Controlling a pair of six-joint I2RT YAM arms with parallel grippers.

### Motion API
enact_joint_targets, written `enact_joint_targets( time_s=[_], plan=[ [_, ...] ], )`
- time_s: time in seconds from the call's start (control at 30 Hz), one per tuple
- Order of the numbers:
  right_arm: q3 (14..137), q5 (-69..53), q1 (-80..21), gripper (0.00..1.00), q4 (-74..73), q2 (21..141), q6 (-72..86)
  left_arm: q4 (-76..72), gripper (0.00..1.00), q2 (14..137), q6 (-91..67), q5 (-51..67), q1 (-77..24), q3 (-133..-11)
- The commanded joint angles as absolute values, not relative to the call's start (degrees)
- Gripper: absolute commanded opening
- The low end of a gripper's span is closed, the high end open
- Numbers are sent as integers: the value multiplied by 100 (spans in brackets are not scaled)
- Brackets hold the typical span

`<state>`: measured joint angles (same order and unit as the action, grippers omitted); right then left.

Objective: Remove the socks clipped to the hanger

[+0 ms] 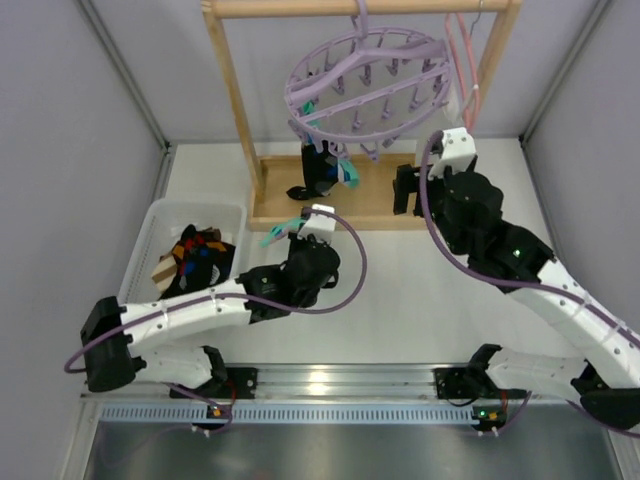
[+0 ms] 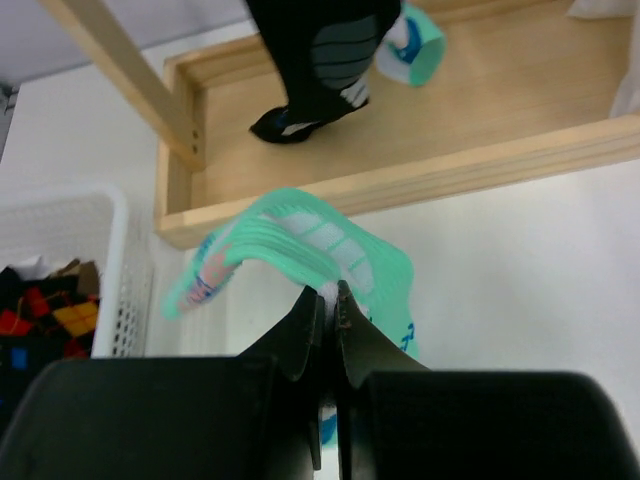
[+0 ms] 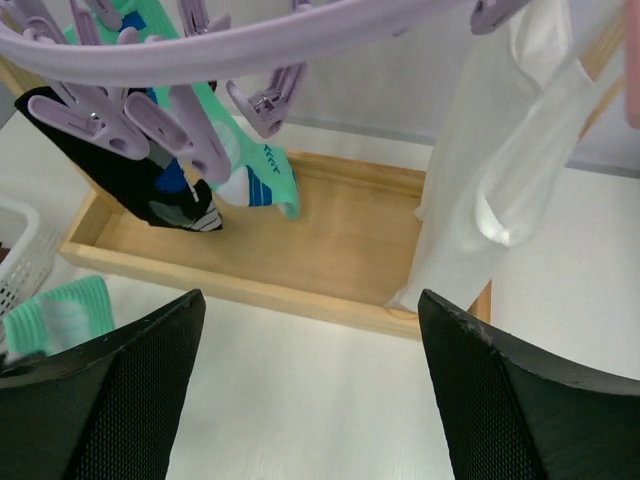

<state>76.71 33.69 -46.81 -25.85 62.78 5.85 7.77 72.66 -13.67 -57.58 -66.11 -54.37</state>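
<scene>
Clamped mint-green sock [image 2: 300, 250] in left claw [image 2: 330, 295] by basket [image 1: 200, 204], hung right claw [image 3: 310, 300] released below hanger [image 3: 250, 45] beside white garment [image 3: 490, 170], lost top of black sock [image 2: 290, 60] off-frame.

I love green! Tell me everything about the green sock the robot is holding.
It is a mint-green sock, soft and knitted-looking, with ribbed stripes, pale grey-white patches and a bit of pink and blue at one end. It is crumpled and folded over, pinched by the shut left claw. It hangs over the white table, near the white basket and the wooden tray.
</scene>
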Motion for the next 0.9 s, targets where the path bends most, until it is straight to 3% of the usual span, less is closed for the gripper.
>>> enact_joint_targets(
  time_s=[0.0, 0.2, 0.33, 0.47, 0.5, 0.6, 0.87],
  plan=[
    [7314, 3356, -4641, 84, -2294, 5627, 966, 2275, 0, 6602, -2390, -5819, -6233, -5783],
    [6610, 3612, -4641, 96, -2197, 4941, 1195, 3145, 0, 5863, -2496, -5265, -4838, -6353],
    [6478, 3674, -4632, 99, -2232, 4852, 1213, 3577, 0, 6090, -2172, -4774, -3764, -7371],
    [6443, 3665, -4632, 99, -2241, 4808, 1257, 3902, 0, 6556, -1977, -2417, -2070, -8076],
    [6416, 3639, -4641, 99, -2198, 4773, 1266, 3963, 0, 6635, -2021, -2078, -1256, -8138],
    [6249, 3499, -4641, 99, -2031, 4676, 1309, 4026, 0, 6934, -2275, -1294, -93, -8122],
    [5687, 3208, -4641, 99, -1723, 4562, 1406, 3358, 0, 7785, -3223, -1116, 290, -6532]
  ],
)
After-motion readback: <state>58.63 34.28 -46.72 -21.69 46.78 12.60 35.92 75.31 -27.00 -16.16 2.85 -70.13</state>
